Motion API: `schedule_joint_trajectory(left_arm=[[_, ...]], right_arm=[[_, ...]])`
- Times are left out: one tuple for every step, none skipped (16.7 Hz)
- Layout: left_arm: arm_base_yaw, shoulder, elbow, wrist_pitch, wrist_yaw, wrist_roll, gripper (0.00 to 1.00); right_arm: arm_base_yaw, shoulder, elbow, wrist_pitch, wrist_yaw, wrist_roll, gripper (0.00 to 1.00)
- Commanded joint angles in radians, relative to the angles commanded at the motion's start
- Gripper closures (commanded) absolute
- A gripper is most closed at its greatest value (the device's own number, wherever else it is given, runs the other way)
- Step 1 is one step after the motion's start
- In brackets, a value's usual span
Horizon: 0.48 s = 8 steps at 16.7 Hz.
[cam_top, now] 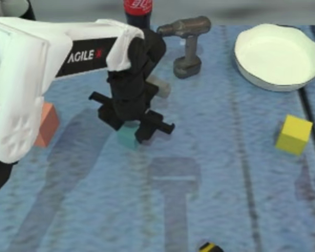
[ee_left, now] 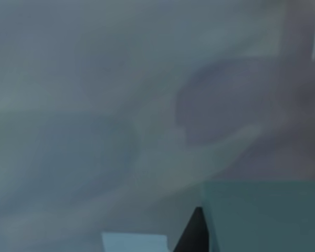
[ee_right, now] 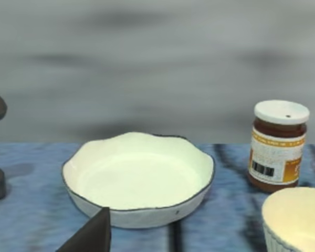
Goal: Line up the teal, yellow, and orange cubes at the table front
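Observation:
The small teal cube (cam_top: 127, 136) sits left of the table's (cam_top: 220, 178) middle, directly under my left gripper (cam_top: 132, 125). In the left wrist view the teal cube (ee_left: 262, 215) looms large, and one dark finger (ee_left: 191, 233) lies flush against its side; the gripper is shut on it. The salmon-orange cube (cam_top: 47, 125) stands at the far left, partly hidden by my left arm's white link. Alone on the right side is the yellow cube (cam_top: 294, 134). My right gripper (ee_right: 94, 236) is out of the top view and shows only as a dark edge in the right wrist view.
Along the back stand a cola bottle (cam_top: 138, 10), a grey power drill (cam_top: 189, 44) and a white dish (cam_top: 278, 55). A small grey piece is part of my left gripper. A black-and-yellow item (cam_top: 210, 247) pokes in at the front edge. The right wrist view shows a jar (ee_right: 278, 147).

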Motion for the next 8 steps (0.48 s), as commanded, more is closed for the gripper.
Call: schedule_joint_trajectory(left_arm=[[-0.001, -0.001, 0.003, -0.003, 0.000, 0.001, 1.00], [-0.001, -0.004, 0.016, -0.017, 0.000, 0.002, 1.00], [0.001, -0.011, 0.035, -0.042, 0.000, 0.002, 1.00], [0.004, -0.020, 0.057, -0.076, -0.001, 0.001, 1.00], [0.008, -0.031, 0.081, -0.117, -0.001, 0.000, 1.00], [0.011, -0.042, 0.106, -0.158, -0.001, -0.001, 1.00], [0.014, -0.053, 0.128, -0.192, -0.001, -0.002, 1.00], [0.017, -0.063, 0.146, -0.215, -0.001, -0.002, 1.00]], right_arm=[[0.000, 0.000, 0.000, 0.000, 0.000, 0.000, 0.00], [0.000, 0.000, 0.000, 0.000, 0.000, 0.000, 0.00], [0.000, 0.000, 0.000, 0.000, 0.000, 0.000, 0.00], [0.000, 0.000, 0.000, 0.000, 0.000, 0.000, 0.00], [0.000, 0.000, 0.000, 0.000, 0.000, 0.000, 0.00], [0.000, 0.000, 0.000, 0.000, 0.000, 0.000, 0.00], [0.000, 0.000, 0.000, 0.000, 0.000, 0.000, 0.00], [0.000, 0.000, 0.000, 0.000, 0.000, 0.000, 0.00]])
